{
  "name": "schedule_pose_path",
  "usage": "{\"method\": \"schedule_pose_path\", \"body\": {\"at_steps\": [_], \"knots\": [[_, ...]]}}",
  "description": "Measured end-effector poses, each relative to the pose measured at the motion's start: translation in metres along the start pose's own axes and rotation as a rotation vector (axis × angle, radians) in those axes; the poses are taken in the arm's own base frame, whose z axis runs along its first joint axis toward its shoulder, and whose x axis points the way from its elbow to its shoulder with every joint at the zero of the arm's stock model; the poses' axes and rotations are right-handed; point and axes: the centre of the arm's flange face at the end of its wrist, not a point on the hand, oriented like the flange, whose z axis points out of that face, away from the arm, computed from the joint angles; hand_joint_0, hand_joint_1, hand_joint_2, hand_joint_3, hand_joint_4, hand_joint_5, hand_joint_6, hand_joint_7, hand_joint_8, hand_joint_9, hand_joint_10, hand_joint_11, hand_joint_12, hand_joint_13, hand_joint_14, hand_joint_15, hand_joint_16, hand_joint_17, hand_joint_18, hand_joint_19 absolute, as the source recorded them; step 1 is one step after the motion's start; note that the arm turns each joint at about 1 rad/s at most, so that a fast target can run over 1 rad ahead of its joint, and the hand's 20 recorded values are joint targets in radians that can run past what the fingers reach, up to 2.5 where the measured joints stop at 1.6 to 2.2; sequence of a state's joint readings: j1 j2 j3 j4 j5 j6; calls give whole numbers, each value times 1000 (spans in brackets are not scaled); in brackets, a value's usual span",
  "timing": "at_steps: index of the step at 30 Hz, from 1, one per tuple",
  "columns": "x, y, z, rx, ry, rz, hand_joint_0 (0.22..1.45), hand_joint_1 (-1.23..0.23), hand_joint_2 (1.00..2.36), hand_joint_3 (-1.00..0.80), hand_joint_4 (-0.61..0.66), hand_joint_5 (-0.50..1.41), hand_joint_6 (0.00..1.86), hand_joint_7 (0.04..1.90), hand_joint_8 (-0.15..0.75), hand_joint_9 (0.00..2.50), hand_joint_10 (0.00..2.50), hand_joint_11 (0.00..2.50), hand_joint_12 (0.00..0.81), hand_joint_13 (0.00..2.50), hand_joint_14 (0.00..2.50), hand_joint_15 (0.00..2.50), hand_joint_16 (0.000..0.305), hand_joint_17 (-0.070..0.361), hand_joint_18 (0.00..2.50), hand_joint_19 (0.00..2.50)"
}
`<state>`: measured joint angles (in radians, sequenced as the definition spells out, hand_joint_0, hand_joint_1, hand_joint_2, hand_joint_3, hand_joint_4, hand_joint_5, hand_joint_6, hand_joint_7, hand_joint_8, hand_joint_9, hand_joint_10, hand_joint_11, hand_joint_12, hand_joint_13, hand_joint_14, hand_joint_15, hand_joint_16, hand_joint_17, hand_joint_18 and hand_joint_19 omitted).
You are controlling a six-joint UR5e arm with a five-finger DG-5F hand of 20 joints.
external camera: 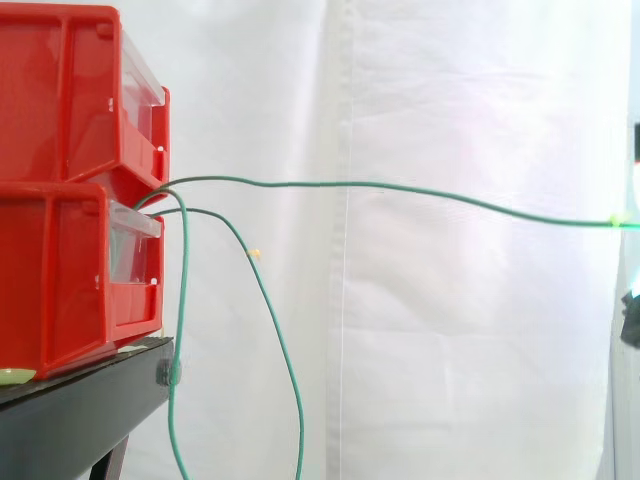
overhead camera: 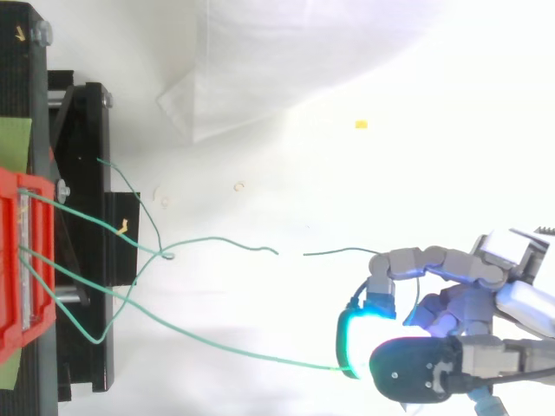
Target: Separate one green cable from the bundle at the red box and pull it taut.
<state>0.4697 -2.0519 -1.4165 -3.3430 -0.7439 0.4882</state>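
Two red bins [external camera: 60, 180] are stacked on a black stand [external camera: 70, 415] at the left. Several green cables leave the gap between them. One green cable [external camera: 400, 187] runs almost level to the right edge with a slight sag, passing a bright green spot before it leaves the picture. In the top view this same cable [overhead camera: 217, 342] goes from the red bin [overhead camera: 16, 260] to my hand [overhead camera: 468, 316], whose curled fingers and thumb pinch it at the glowing pads [overhead camera: 349, 342]. Its free end [overhead camera: 338, 252] sticks out past the fingers. Two other cables [external camera: 283, 350] hang loose below the bins.
The loose cables [overhead camera: 208, 240] cross and loop just off the stand's edge [overhead camera: 95, 260]; one carries a small yellow tag [external camera: 255, 254]. A white curtain [external camera: 450, 350] backs the scene. A tiny yellow scrap [overhead camera: 361, 124] lies on the white floor cloth.
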Motion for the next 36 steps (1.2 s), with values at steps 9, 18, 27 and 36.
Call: {"method": "schedule_pose_path", "body": {"at_steps": [9,18,27,36], "knots": [[-2,3,-5,2,-2,-31,762,-751,1020,-186,-23,145,504,1377,187,1934,25,571,259,1301,19,642,40,89,770,676],[-1,4,-3,-13,0,-21,761,-751,1021,-192,-22,145,504,1375,185,1933,23,569,260,1296,19,641,40,90,766,674],[6,6,1,-57,21,31,760,-750,1020,-188,-27,144,504,1380,185,1932,25,565,255,1295,19,641,40,90,764,668],[14,9,6,-104,46,90,756,-752,1021,-171,-39,146,504,1356,168,1941,23,581,247,1328,21,651,38,86,857,677]]}}
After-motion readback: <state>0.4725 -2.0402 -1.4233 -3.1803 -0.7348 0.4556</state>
